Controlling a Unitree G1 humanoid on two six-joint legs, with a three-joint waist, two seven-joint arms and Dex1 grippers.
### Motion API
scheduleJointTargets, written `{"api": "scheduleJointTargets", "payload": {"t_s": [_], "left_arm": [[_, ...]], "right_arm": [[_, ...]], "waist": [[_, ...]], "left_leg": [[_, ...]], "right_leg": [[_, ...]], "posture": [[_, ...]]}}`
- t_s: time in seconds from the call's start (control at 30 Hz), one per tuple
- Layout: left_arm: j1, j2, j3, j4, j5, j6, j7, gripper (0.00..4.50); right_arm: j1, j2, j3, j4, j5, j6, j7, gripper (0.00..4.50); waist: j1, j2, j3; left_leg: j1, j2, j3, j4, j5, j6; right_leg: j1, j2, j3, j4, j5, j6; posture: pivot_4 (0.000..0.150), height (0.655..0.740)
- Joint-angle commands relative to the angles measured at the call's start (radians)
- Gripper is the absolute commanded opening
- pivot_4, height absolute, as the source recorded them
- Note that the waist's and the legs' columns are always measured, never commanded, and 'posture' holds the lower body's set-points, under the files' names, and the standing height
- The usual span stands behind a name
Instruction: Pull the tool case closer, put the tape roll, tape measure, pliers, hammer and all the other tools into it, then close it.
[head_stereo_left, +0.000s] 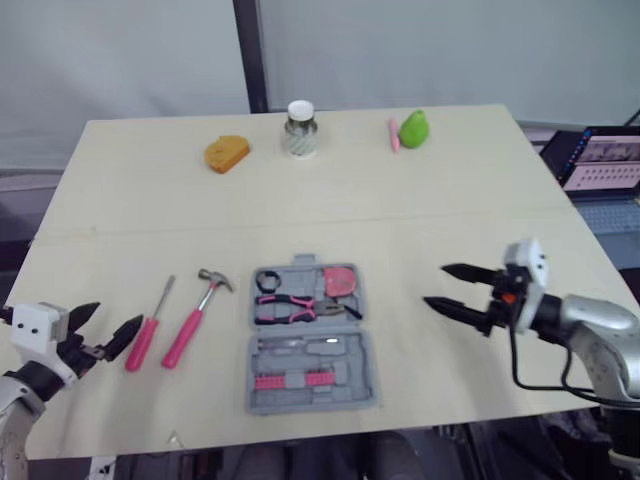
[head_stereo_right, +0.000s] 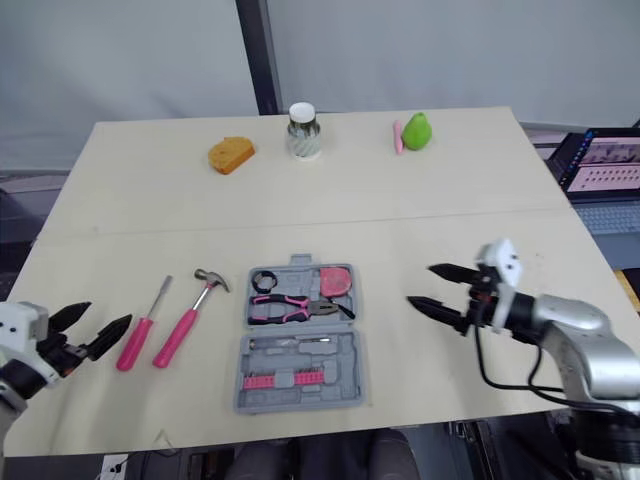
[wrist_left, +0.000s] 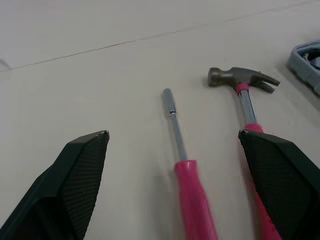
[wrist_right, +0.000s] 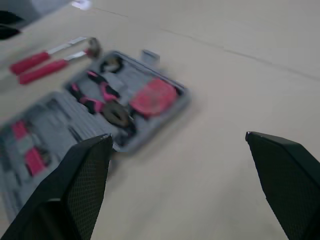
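The grey tool case (head_stereo_left: 310, 337) lies open near the table's front middle. Inside it sit a black tape roll (head_stereo_left: 267, 282), a pink tape measure (head_stereo_left: 341, 281) and pink-handled pliers (head_stereo_left: 295, 307). Left of the case lie a pink-handled hammer (head_stereo_left: 196, 319) and a pink-handled screwdriver (head_stereo_left: 150, 325). My left gripper (head_stereo_left: 108, 327) hovers open just left of the screwdriver, whose handle (wrist_left: 192, 200) lies between the fingertips in the left wrist view. My right gripper (head_stereo_left: 446, 287) is open to the right of the case, pointing at it and holding nothing.
At the table's far side stand an orange block (head_stereo_left: 227, 153), a white-capped jar (head_stereo_left: 299, 129), a green pear-shaped object (head_stereo_left: 413, 128) and a pink stick (head_stereo_left: 394, 134). A laptop (head_stereo_left: 603, 165) sits off the right edge. A seam (head_stereo_left: 300, 225) crosses the tabletop.
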Motion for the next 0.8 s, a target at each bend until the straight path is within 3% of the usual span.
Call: {"api": "scheduleJointTargets", "payload": {"t_s": [0.03, 0.3, 0.5, 0.8], "left_arm": [[-0.003, -0.061, -0.034, -0.095, 0.016, 0.045, 0.102, 4.5], [-0.037, -0.136, -0.256, -0.251, 0.086, 0.09, 0.158, 4.5], [-0.18, -0.096, -0.383, -0.192, 0.175, 0.166, 0.181, 4.5], [-0.325, -0.086, -0.425, -0.101, 0.21, 0.318, 0.21, 4.5]], "right_arm": [[-0.077, 0.033, 0.103, -0.103, 0.003, 0.035, -0.032, 4.48], [-0.173, 0.06, 0.22, -0.173, 0.003, 0.066, -0.042, 4.48], [-0.204, 0.07, 0.276, -0.211, -0.008, 0.071, -0.045, 4.48], [-0.209, 0.074, 0.284, -0.222, -0.013, 0.074, -0.063, 4.48]], "waist": [[0.003, -0.001, 0.0], [0.022, -0.002, 0.001], [0.023, -0.002, 0.001], [0.013, -0.002, 0.001]], "left_leg": [[0.0, -0.001, 0.0, 0.001, 0.0, 0.001], [-0.001, -0.001, -0.001, 0.004, 0.0, 0.001], [-0.001, -0.001, 0.0, 0.004, 0.0, 0.001], [-0.001, -0.001, 0.001, 0.003, 0.0, 0.001]], "right_leg": [[0.0, -0.001, 0.0, 0.0, 0.0, 0.0], [0.0, 0.0, 0.0, 0.001, 0.0, 0.0], [0.0, 0.001, 0.0, 0.001, 0.0, 0.0], [-0.002, 0.001, 0.0, 0.001, 0.0, 0.0]], "posture": [[0.15, 0.74], [0.15, 0.74], [0.15, 0.74], [0.15, 0.74]]}}
